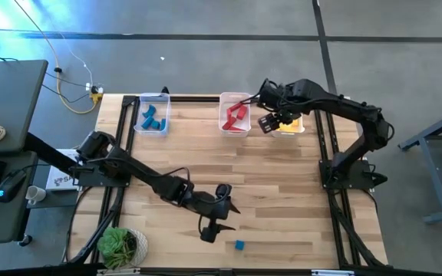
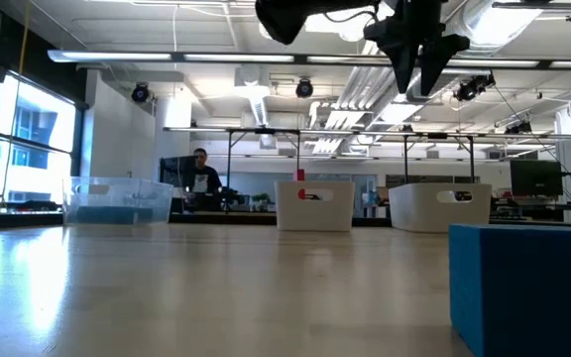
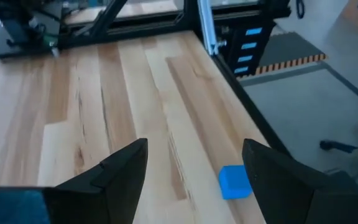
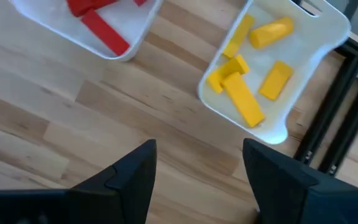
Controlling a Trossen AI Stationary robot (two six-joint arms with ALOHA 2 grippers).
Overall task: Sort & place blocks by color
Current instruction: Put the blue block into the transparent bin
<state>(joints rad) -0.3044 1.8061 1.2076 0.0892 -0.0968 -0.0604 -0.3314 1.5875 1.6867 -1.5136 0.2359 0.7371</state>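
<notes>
Wood-grain worktop (image 3: 104, 93) carries a smooth blue cube (image 3: 234, 182) just beyond the left tool's (image 3: 194, 180) partly open, empty fingers; right tool (image 4: 197, 180) open, empty, near chunky yellow blocks (image 4: 247, 68).

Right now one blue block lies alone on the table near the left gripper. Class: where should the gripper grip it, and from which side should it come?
Grip the blue block across two opposite flat side faces, coming straight down from above. It is a small cube lying flat on the table with nothing beside it, and the open left gripper hangs near it, probably wide enough to straddle it.
</notes>
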